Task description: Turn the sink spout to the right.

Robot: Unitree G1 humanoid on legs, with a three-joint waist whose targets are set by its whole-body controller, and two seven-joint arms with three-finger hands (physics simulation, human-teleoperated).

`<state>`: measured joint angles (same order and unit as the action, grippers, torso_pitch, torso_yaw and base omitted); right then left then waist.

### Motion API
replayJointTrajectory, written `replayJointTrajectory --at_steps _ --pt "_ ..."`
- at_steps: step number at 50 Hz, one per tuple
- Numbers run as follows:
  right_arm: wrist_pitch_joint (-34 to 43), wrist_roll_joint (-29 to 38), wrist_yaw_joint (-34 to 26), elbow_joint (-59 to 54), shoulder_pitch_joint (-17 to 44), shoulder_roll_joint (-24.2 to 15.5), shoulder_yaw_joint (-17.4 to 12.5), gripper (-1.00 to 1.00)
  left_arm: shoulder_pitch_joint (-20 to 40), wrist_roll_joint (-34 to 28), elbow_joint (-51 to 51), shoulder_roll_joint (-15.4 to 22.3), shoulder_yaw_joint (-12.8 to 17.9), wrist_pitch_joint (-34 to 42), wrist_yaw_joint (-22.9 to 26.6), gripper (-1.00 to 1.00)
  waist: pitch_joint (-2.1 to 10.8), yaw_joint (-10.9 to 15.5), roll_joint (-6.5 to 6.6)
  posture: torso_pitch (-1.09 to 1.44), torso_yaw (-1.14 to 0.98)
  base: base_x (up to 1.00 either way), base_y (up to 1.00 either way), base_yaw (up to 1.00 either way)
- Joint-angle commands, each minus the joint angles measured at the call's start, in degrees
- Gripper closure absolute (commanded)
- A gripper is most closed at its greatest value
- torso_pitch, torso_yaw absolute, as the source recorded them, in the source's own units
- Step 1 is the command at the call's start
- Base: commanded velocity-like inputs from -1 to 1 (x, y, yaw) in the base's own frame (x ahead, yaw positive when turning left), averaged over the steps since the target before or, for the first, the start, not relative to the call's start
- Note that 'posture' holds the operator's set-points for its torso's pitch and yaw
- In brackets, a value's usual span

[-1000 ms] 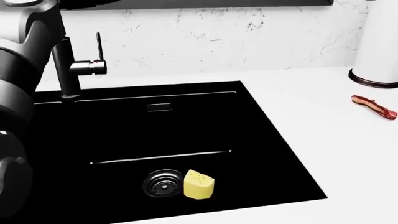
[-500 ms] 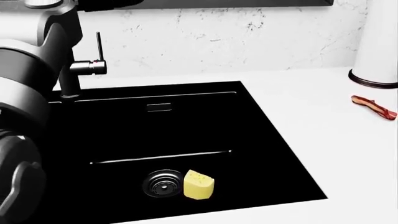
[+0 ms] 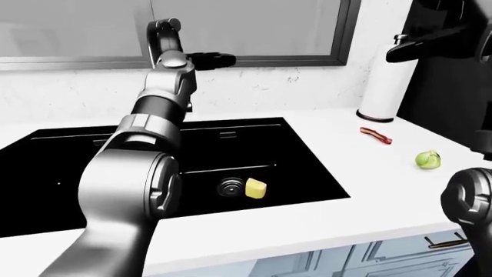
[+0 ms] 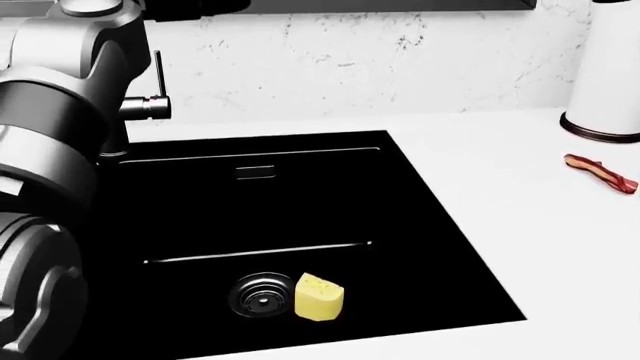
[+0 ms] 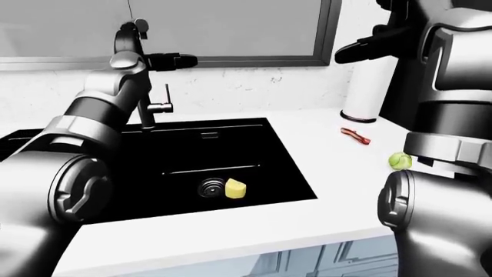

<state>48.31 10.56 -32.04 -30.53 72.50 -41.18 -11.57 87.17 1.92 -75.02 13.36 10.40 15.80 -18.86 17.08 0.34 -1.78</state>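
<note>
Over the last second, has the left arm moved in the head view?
Yes. The left arm has swung toward the view's right: it now hides the upper part of the faucet column, leaving its foot and the lever handle showing, while the sink stays fixed.

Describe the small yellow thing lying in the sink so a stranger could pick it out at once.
Start at the large black rectangular sink basin sunk into the white countertop. At its bottom, near the view's lower edge, sits a round metal drain. Touching the drain's right side lies a pale yellow wedge of cheese, the only bright thing in the dark basin.
</note>
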Motion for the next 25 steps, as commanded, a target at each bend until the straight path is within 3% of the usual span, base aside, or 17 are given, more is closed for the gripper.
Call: replayJointTrajectory --at_steps 1,25 --pt "-1.4 -0.2 0.2 1.8 1.8 -0.5 -0.2 -1.0 2.4 -0.1 2.4 0.3 -0.3 -1.6 0.1 -1.0 0.65 0.0 -0.28 -0.46 0.0 0.0 0.0 0.0" --pt "0.0 -0.6 -0.3 4.2 0.5 -1.4 -0.8 -1.0 2.5 1.5 4.9 -2.1 -1.5 0.8 -0.2 -1.0 0.62 0.1 -0.57 -0.46 0.0 0.0 0.0 0.0"
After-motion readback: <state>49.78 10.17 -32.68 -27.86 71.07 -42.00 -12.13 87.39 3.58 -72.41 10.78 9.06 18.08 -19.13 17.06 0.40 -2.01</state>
